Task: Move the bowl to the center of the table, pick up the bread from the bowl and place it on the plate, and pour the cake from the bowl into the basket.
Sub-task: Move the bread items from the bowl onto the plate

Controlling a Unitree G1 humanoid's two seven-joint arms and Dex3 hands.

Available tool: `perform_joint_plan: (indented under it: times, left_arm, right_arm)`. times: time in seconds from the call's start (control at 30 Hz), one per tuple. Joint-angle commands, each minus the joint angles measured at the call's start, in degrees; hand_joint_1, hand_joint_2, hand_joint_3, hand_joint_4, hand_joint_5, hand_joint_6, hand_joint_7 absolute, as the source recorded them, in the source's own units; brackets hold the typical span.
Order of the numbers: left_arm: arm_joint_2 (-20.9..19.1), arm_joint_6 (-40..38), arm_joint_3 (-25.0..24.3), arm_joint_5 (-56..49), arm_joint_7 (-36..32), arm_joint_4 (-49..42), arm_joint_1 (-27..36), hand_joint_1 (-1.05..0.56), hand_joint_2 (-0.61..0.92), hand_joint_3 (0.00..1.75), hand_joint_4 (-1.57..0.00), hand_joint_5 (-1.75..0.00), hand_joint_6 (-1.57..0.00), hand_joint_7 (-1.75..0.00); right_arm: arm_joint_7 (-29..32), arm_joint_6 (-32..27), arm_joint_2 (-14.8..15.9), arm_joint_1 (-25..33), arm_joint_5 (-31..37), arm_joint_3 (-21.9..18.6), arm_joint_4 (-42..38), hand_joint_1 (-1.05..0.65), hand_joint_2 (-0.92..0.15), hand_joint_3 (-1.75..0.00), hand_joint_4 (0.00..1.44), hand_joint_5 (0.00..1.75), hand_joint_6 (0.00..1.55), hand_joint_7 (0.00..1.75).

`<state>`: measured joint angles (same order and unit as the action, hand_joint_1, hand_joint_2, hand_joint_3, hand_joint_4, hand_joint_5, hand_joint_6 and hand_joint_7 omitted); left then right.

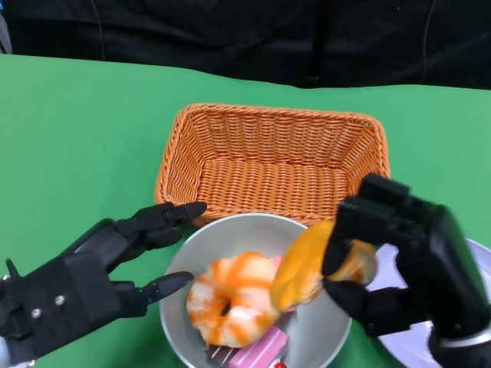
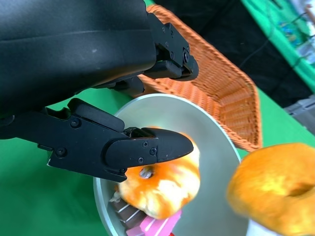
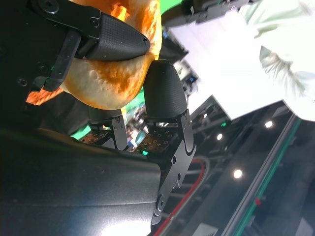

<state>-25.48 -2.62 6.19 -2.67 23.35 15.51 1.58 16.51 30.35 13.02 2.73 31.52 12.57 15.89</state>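
Green table [image 1: 77, 138], black backdrop [image 1: 230, 38] behind; ceiling lights [image 3: 237, 173].

Basket [image 1: 272, 161] behind bowl [image 1: 322, 333]; plate [image 1: 406, 349] right of bowl; doughnut [image 1: 234, 299] in bowl

Across most of the frame spreads a plain bright green table [image 1: 69, 130], black behind it along the top edge. At centre sits an orange woven basket [image 1: 272, 157]. Below it a silver-grey bowl [image 1: 230, 234] holds a white doughnut streaked with orange [image 1: 232, 295] and a pink cake with pale stripes [image 1: 257, 351]. A golden-yellow bread [image 1: 307, 268] shows right of centre. Both hands, lower left [image 1: 92, 280] and lower right [image 1: 403, 261], are black.
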Motion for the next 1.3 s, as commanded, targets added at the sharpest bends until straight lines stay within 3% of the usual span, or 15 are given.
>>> perform_joint_plan:
  times: [0.03, 0.17, 0.37, 0.57, 0.8, 0.83, 0.9, 1.03, 1.1, 1.13, 1.23, 1.27, 1.3]
  left_arm:
    - [-1.27, 3.32, -1.22, 0.41, 1.41, -1.29, 0.32, -0.51, 0.92, 0.39, -0.23, -0.39, -0.35, -0.08]
    - [-1.11, 4.76, -1.58, 0.40, 2.02, -1.99, 0.29, -0.49, 0.92, 0.37, -0.23, -0.41, -0.37, -0.08]
    - [-2.80, 14.67, -1.43, -2.71, 2.25, -4.31, 0.39, -0.44, 0.92, 0.30, -0.27, -0.47, -0.41, -0.09]
    - [-3.41, 23.66, -2.49, -3.77, 1.57, -8.28, 0.14, -0.39, 0.92, 0.22, -0.29, -0.52, -0.44, -0.09]
    - [-2.96, 28.83, -4.46, -5.28, -0.34, -10.83, 0.10, -0.38, 0.92, 0.19, -0.27, -0.54, -0.44, -0.08]
    - [-2.93, 29.26, -4.81, -5.48, -0.71, -11.00, 0.16, -0.38, 0.92, 0.22, -0.22, -0.61, -0.43, -0.07]
    - [-2.89, 29.75, -5.16, -5.74, -1.09, -11.21, 0.22, -0.39, 0.92, 0.22, -0.19, -0.66, -0.44, -0.07]
    - [-2.96, 29.85, -5.60, -6.17, -1.61, -11.24, 0.43, -0.39, 0.92, 0.22, -0.19, -0.67, -0.44, -0.06]
    - [-2.98, 29.92, -5.63, -6.37, -1.76, -11.33, 0.45, -0.39, 0.92, 0.22, -0.19, -0.67, -0.44, -0.06]
    - [-2.87, 29.85, -5.67, -6.22, -1.73, -11.29, 0.55, -0.39, 0.92, 0.22, -0.19, -0.67, -0.44, -0.06]
    - [-2.55, 29.59, -5.76, -5.78, -1.60, -11.24, 0.71, -0.39, 0.92, 0.21, -0.19, -0.66, -0.45, -0.06]
    - [-2.51, 29.61, -5.75, -5.72, -1.56, -11.30, 0.70, -0.39, 0.92, 0.21, -0.19, -0.66, -0.45, -0.06]
    - [-2.49, 29.64, -5.75, -5.68, -1.53, -11.34, 0.68, -0.38, 0.92, 0.21, -0.19, -0.66, -0.44, -0.06]
  right_arm:
    - [-1.66, -1.41, 0.36, 2.75, -1.88, -3.84, 4.28, -0.17, -0.14, -1.75, 1.09, 1.75, 0.87, 1.72]
    - [-3.21, -1.95, -0.31, 3.78, -2.23, -5.17, 5.74, -0.13, -0.11, -1.75, 1.09, 1.75, 0.88, 1.73]
    - [-2.70, -2.05, 1.66, 8.67, -0.36, -13.15, 6.07, -0.05, -0.07, -1.75, 1.10, 1.75, 0.88, 1.72]
    - [-2.91, -2.42, 2.86, 11.57, 1.80, -17.54, 4.82, 0.01, -0.02, -1.75, 1.09, 1.75, 0.89, 1.68]
    - [-2.75, -4.50, 3.85, 13.31, 5.42, -19.94, 3.00, 0.00, -0.01, -1.75, 1.09, 1.75, 0.89, 1.68]
    - [-3.17, -5.17, 4.16, 13.43, 5.75, -20.13, 2.35, 0.09, 0.01, -1.75, 1.10, 1.75, 0.93, 1.62]
    - [-3.69, -5.99, 4.52, 13.53, 5.99, -20.22, 1.71, 0.00, -0.03, -1.75, 1.08, 1.75, 0.92, 1.62]
    - [-9.29, -10.69, 6.26, 12.50, 4.57, -19.19, -0.81, 0.00, -0.06, -1.67, 1.02, 1.75, 0.84, 1.66]
    - [-11.75, -11.96, 6.91, 11.86, 2.89, -18.80, -1.72, 0.04, -0.15, -1.55, 0.93, 1.75, 0.86, 1.45]
    - [-13.78, -13.20, 7.53, 11.38, 2.40, -18.49, -1.98, 0.03, -0.19, -1.47, 0.89, 1.66, 0.83, 1.32]
    - [-19.98, -17.87, 9.32, 10.57, 2.27, -17.57, -0.86, -0.08, -0.44, -0.96, 0.73, 0.95, 0.80, 0.39]
    - [-22.87, -19.64, 10.44, 10.40, 2.36, -17.17, -0.20, -0.13, -0.54, -0.75, 0.63, 0.74, 0.70, 0.22]
    - [-24.92, -20.93, 11.23, 10.28, 2.40, -16.89, 0.32, -0.20, -0.72, -0.41, 0.47, 0.51, 0.56, 0.09]
